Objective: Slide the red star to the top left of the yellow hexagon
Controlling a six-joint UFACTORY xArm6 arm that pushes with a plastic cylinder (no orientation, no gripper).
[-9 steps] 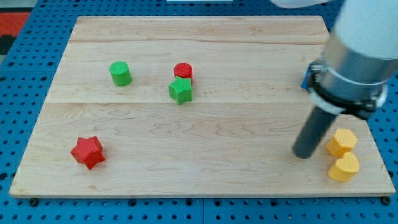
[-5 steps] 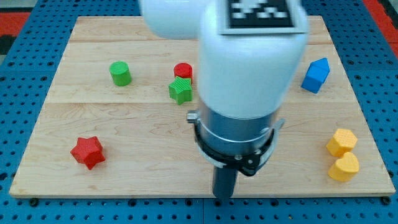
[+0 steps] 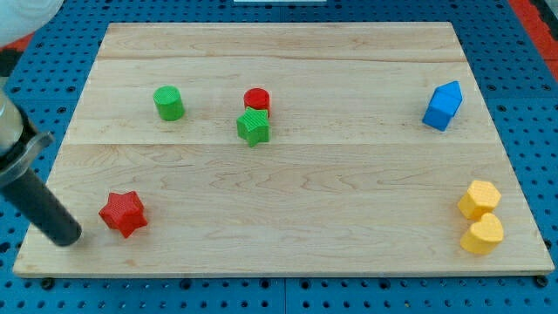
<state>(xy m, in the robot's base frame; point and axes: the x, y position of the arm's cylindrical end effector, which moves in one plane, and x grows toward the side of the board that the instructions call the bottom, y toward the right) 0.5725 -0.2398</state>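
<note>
Sitting near the board's lower-left corner, the red star-shaped block (image 3: 122, 214) lies just beside my tip (image 3: 66, 238), on the tip's right in the view and slightly above it, with a narrow strip of bare wood showing between the two, so they are close but apart. My dark rod slants down from the view's left edge and ends on the pale wooden board (image 3: 288, 52) close to its left rim; it carries no jaws, so there is nothing to spread or close, only the blunt end resting at table height. Far to the tip's right, near the opposite lower corner, the yellow hexagon-shaped block (image 3: 479, 199) sits with a second yellow block (image 3: 482, 234) of rounder outline touching it just below; I cannot make out that one's exact shape. Up and to the right of the tip, in the board's upper half, a green cylinder block (image 3: 168, 103) stands alone, and farther right a red cylinder block (image 3: 256, 99) sits directly above a green star-shaped block (image 3: 253, 126), the pair touching or nearly so. Well across the board toward the upper right, a blue cube stands with a blue triangular block touching it just above, both above the two yellow blocks.
</note>
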